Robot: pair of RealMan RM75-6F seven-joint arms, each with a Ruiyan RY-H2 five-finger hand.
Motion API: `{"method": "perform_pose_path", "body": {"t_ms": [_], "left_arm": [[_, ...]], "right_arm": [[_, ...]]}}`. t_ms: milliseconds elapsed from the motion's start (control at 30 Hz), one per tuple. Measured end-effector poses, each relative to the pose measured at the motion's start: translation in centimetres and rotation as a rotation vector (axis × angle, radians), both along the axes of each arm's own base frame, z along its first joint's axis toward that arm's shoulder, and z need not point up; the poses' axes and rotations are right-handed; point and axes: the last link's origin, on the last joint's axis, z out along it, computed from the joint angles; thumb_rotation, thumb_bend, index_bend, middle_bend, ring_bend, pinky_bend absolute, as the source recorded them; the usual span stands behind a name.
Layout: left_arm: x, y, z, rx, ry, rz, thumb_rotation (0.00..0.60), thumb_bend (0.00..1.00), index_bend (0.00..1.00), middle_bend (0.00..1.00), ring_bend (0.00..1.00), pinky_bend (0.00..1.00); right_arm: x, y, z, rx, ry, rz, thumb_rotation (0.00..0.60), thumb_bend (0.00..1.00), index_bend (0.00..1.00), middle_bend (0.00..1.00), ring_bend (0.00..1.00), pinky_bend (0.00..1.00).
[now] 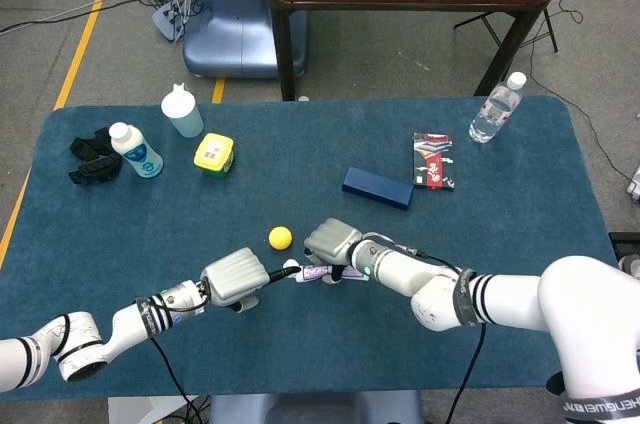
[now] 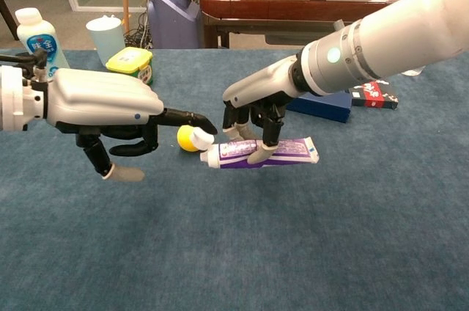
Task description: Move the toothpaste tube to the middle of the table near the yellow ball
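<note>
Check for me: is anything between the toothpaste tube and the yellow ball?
Only the left hand: one outstretched finger reaches to the cap end of the toothpaste tube, just in front of the yellow ball. The right hand holds the tube. No other object lies between them.

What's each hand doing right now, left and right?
Left hand: holding nothing, one finger extended to the cap of the toothpaste tube.
Right hand: holding the toothpaste tube.

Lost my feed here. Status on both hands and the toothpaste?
Right robot hand holds toothpaste tube. Left robot hand fingertip at its cap, holding nothing. Yellow ball just beyond the cap.
</note>
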Motion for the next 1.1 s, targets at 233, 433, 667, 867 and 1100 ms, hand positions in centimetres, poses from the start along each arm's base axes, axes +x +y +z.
{"method": "perform_pose_path", "body": {"t_ms": [233,433,667,867,1100], "left_arm": [[-1.4,0.4,0.6,0.019,0.031,0.037,0.6,0.32,0.04,0.83,0.86,0.84],[-2.1,0.0,0.9,0.013,0.041,0.064,0.6,0.32,0.04,0.83,0.86,0.84],[-1.9,-0.1,1.1,0.025,0.027,0.072,0.6,0.32,0.04,0.83,0.86,0.84],[-2.1,-0.1,1.3,0.027,0.011,0.101,0.6,0.32,0.04,0.82,0.86,0.84],[-3.2,0.0,2.7,0.074,-0.043,0.185,0.6,0.32,0.04,0.74,0.75,0.82]], "right_arm": [[-0.6,0.0,0.3,-0.009,-0.012,-0.011,0.6,0.97,0.96,0.85,0.78,0.49],[-0.6,-0.1,0.7,-0.022,-0.04,-0.015,0.6,0.97,0.96,0.85,0.79,0.49],[-0.4,-0.4,1.2,-0.041,-0.081,-0.03,0.6,0.97,0.97,0.85,0.79,0.49],[-0.3,-0.4,1.2,-0.05,-0.126,-0.05,0.6,0.97,0.97,0.85,0.79,0.49],[-1.1,-0.5,1.7,-0.069,-0.178,-0.091,0.6,0.97,0.97,0.85,0.79,0.49]]}}
